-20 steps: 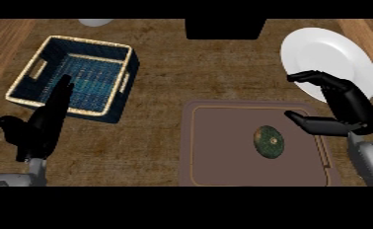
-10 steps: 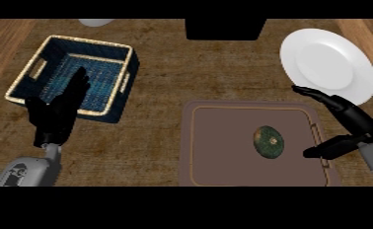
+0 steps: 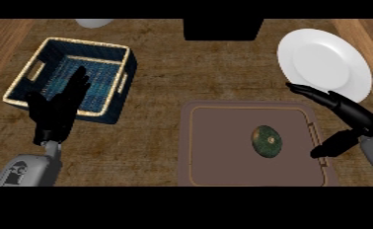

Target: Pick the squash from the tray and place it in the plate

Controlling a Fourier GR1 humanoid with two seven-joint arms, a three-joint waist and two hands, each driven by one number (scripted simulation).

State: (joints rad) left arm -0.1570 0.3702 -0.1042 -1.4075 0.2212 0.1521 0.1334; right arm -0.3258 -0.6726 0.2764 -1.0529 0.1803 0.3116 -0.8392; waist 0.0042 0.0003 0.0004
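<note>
Squash [image 3: 267, 140] unmoved on tray [image 3: 218, 166], right hand [image 3: 347, 109] beside

Right hand [image 3: 351, 113] lower, left hand [image 3: 56, 112] raised

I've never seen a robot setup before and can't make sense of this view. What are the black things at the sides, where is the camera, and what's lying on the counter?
The picture is taken from the robot's head, looking steeply down at a wooden counter. The two black shapes are its hands, coming in from the lower edge.

The left robot hand is open with straight fingers. It shows over the near edge of a blue woven basket and holds nothing.

The right robot hand is open too, with fingers and thumb spread, at the right edge of a brown tray. On that tray lies a small dark green squash, not yet touched.

Farther back on the right sits a white plate, where the squash is meant to go.
</note>
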